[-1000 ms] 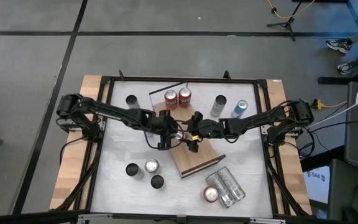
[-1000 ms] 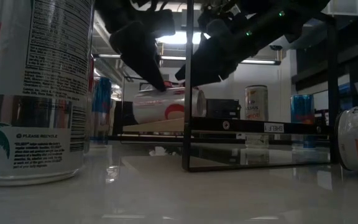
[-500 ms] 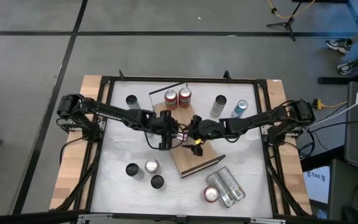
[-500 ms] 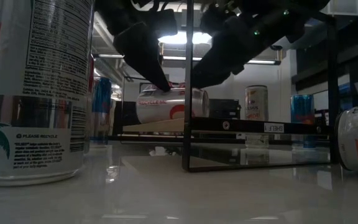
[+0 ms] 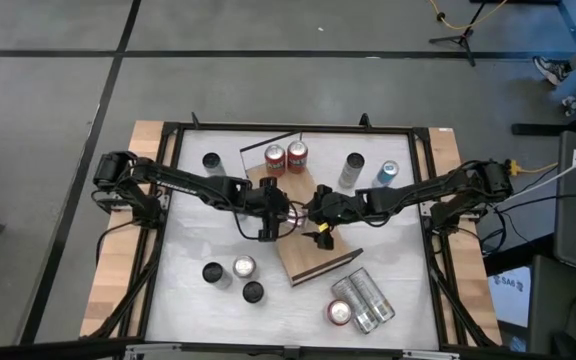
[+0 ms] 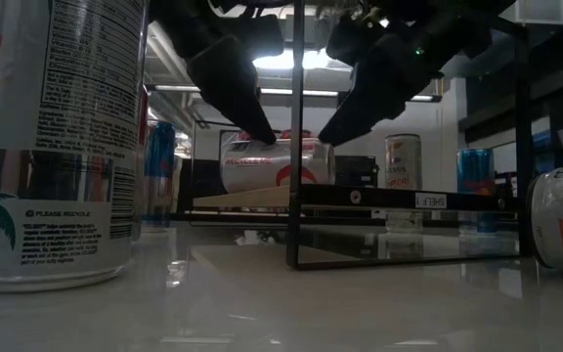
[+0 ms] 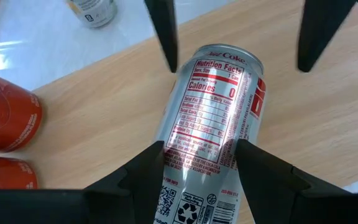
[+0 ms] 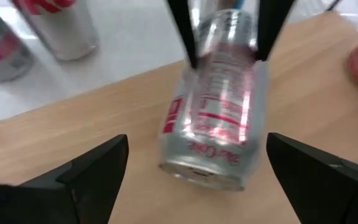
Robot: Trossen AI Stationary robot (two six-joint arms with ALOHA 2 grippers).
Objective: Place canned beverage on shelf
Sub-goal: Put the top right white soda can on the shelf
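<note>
Left gripper [image 7: 197, 158] grips the lying can [image 7: 213, 124] on the shelf [image 7: 328, 118] (right gripper [image 8: 194, 165] spread wide): tip it upright gently

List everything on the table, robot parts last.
Table: one, white with a black frame.
Shelf: one, light-brown, table centre.
Silver can: one, lying on the shelf.
Red cans: two, upright at the shelf's end.
Loose cans: three upright, lower left; about three, lower right; dark, silver and blue along the top.
Left gripper: black, closed on the silver can.
Right gripper: black, open, at the can's other end.
</note>
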